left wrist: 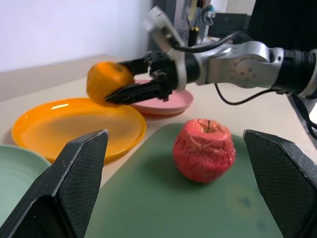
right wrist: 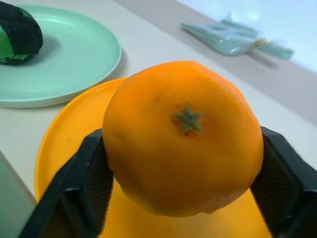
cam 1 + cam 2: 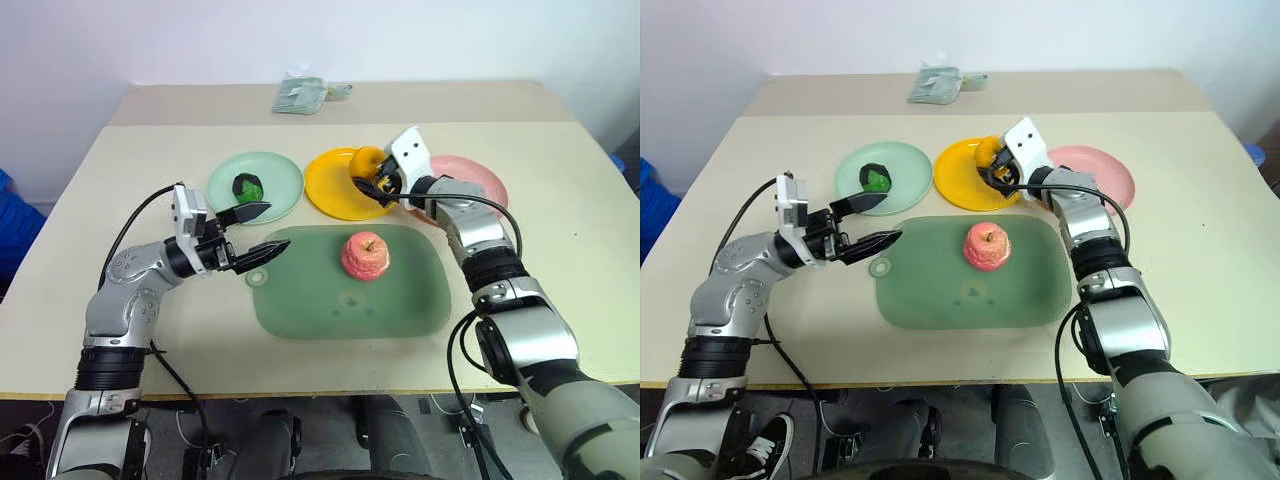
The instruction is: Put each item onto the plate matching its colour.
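While right fingers (image 2: 277, 183) pinch smooth round orange (image 2: 183, 136), left fingers (image 1: 74, 188) spread, wrinkled pink apple (image 1: 204, 149).

Setting: an indoor robot test room or laboratory, staged for a sorting exercise. Evidence: a plain beige table (image 3: 90, 260) stands against a bare white wall (image 3: 300, 40), with no household furniture around it. Toward the far edge of the surface lies a folded pale green packet (image 3: 303, 95). Near the middle rests a translucent green cutting mat (image 3: 350, 285), with coloured plastic plates beyond it carrying toy fruit rather than real food. In the left wrist view, dark equipment and cabling (image 1: 218, 15) stand behind the table.
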You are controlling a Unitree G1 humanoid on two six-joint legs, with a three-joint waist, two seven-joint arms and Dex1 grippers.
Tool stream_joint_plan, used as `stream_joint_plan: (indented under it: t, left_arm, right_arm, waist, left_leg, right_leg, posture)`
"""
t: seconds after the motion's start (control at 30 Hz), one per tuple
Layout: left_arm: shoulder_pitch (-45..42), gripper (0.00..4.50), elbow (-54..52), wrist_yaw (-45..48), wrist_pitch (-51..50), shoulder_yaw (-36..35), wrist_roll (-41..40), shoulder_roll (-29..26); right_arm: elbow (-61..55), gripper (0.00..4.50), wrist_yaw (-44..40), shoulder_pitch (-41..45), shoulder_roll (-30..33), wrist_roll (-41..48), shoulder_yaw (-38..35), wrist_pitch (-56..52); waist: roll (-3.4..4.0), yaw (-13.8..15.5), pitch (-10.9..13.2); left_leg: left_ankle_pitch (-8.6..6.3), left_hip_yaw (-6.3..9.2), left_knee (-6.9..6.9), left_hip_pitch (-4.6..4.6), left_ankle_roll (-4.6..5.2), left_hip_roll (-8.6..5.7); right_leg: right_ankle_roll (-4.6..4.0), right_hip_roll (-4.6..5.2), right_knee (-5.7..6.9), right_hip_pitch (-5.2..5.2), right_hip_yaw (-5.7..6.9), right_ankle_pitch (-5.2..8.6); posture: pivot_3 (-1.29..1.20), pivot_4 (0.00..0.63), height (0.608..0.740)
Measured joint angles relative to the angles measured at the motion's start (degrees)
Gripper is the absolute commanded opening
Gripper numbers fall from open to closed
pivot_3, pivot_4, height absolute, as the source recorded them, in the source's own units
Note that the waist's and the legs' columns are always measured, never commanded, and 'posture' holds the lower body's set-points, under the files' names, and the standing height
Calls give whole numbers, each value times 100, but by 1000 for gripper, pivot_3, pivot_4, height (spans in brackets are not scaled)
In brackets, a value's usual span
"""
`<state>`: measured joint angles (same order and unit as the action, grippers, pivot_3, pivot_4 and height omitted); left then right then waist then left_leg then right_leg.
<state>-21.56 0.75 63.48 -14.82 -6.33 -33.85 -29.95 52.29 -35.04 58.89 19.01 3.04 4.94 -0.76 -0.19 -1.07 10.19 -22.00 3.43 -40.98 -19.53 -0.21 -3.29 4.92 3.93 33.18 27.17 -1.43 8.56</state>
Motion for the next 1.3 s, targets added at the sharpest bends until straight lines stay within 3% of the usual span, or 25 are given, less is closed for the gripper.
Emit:
stream_joint_plan:
  t: [0.17, 0.27, 0.37, 0.53, 0.7, 0.97, 1.3]
  left_arm:
    - [103, 4500, -140, -52, -4, -19, -16, -66]
    - [118, 4500, -172, -48, -5, -18, -40, -88]
    - [125, 4500, -186, 41, -84, -9, -68, -139]
    - [162, 4500, -174, 501, -289, 1, -234, -325]
    - [19, 4500, -27, 962, -470, 74, -313, -443]
    - [-136, 4500, 331, 1234, -443, 108, -235, -455]
    - [-77, 4500, 339, 1228, -403, 101, -179, -440]
  right_arm:
    - [307, 4489, -12, 92, 7, 66, -274, 166]
    - [-86, 4489, -274, 47, 34, 564, -707, -151]
    - [-1586, 4489, -847, -331, 310, 1475, -1116, -1300]
    - [-4521, 4489, -1719, -1827, 1351, 2206, -827, -3142]
    - [-5673, 4489, -1593, -2650, 1404, 2650, -766, -4039]
    - [-6101, 4489, -1352, -3097, 1409, 2625, -488, -4214]
    - [-5986, 4489, -1338, -3205, 1429, 1713, 405, -3621]
  waist:
    - [2, -23, 1]
    - [6, -35, 3]
    - [8, 6, 4]
    - [7, 32, 3]
    - [7, -3, 3]
    - [7, 28, 3]
    - [6, 26, 3]
  left_leg:
    - [0, 1, 0, 2, -1, 2]
    - [1, 1, 1, 3, -2, 6]
    - [0, 6, 4, 0, -1, 7]
    - [-8, -1, -3, 2, 14, 2]
    - [-18, -6, -3, 17, 32, 11]
    - [-3, -3, -2, 14, 5, 11]
    - [-3, -4, -2, 12, 5, 10]
  right_leg:
    - [0, -2, 5, 0, 0, 0]
    - [0, -5, 6, 2, 0, 0]
    - [0, -6, 4, 2, 2, 0]
    - [0, -1, -1, -7, 2, 0]
    - [1, -11, 2, -9, -2, 0]
    - [1, -12, 3, -9, -1, 0]
    - [1, -11, 2, -9, -1, 0]
  posture:
    - [0, 150, 740]
    - [0, 150, 740]
    - [0, 150, 740]
    - [0, 150, 740]
    - [0, 150, 740]
    - [0, 150, 740]
    - [0, 150, 740]
